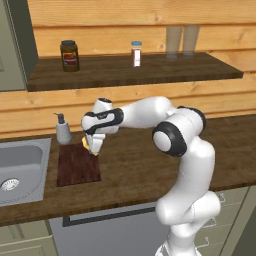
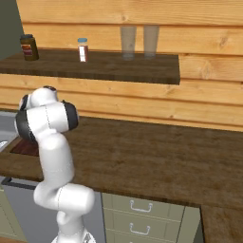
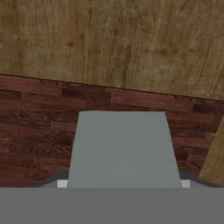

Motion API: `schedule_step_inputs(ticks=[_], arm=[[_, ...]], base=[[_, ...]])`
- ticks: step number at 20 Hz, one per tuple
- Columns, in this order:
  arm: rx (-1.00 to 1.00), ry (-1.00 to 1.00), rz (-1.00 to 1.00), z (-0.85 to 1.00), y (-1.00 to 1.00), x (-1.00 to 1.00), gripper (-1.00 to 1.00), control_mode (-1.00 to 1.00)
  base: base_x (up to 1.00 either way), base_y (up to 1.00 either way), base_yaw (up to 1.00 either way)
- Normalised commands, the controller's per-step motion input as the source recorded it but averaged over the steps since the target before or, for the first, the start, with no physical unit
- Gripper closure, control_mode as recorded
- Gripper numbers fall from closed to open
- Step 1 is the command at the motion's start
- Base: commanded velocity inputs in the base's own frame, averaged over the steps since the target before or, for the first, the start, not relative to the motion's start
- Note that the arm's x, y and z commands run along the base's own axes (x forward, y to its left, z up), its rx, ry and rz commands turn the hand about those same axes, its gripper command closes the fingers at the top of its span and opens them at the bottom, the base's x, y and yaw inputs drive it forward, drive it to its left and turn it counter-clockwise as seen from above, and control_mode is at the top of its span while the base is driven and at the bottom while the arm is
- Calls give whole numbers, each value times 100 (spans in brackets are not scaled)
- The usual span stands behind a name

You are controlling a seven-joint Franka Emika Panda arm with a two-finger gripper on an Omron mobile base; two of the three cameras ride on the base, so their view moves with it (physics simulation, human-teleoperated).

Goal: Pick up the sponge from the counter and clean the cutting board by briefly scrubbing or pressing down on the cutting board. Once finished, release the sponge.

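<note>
My fingers (image 1: 92,149) grip the one sponge (image 3: 123,148), holding it at the far right corner of the single cutting board (image 1: 77,165) on the dark wooden surface (image 1: 150,170). I judge I am at the scrubbing step; next I should press down briefly, then let go. Left to right I count one sink (image 1: 20,170), one soap dispenser (image 1: 62,129), one dark jar (image 1: 69,55), one small bottle (image 1: 136,53) and two glasses (image 1: 182,40) on the shelf (image 1: 130,72).
</note>
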Motion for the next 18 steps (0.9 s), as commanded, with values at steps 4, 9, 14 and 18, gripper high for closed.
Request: schedule_step_inputs(ticks=[4,9,14,18], arm=[[0,-2,-2,-30,0,3,100,-100],[5,-2,-2,-54,-7,7,100,-100],[20,-1,0,-69,0,22,100,-100],[22,-1,0,-65,19,39,100,-100]], base=[[0,0,0],[0,0,0],[0,0,0],[0,0,0]])
